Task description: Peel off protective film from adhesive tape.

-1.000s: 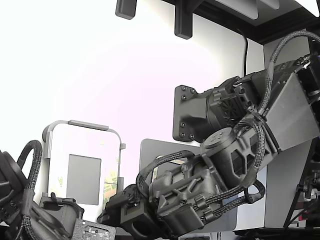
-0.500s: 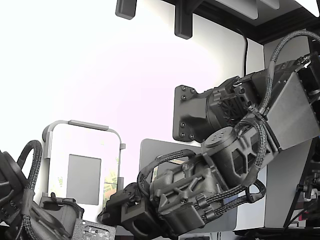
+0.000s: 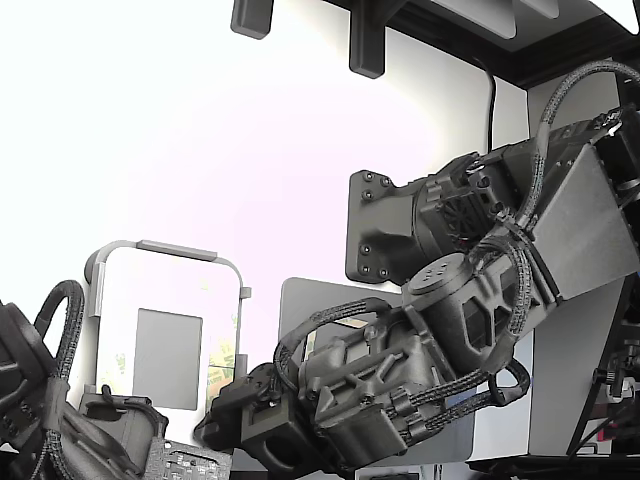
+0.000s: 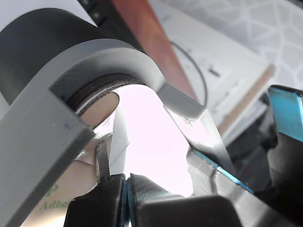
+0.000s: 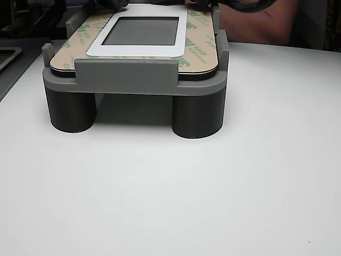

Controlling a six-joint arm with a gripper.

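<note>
Pale yellowish liner with green print: the protective film, lying along the borders of the white panel with its grey centre, all seated on a grey fixture raised on round legs.

Adhesive tape: beneath that film, framing the panel; its own surface does not show apart from the liner.

Gripper: in the wrist view the two pads meet with no gap, a thin pale tab rising from between them; judged to be pinching a lifted end of the film at the fixture's corner.

Placement: in the exterior view the gripper sits at the panel's lower corner on that view's right, touching the long edge there.

Governing relation: the held strip's long axis runs away from the claw along the panel's long side, so a peel is judged to call for a pull up and back along that edge.

Second arm: at the exterior view's lower left, near the fixture; its role cannot be told.
</note>
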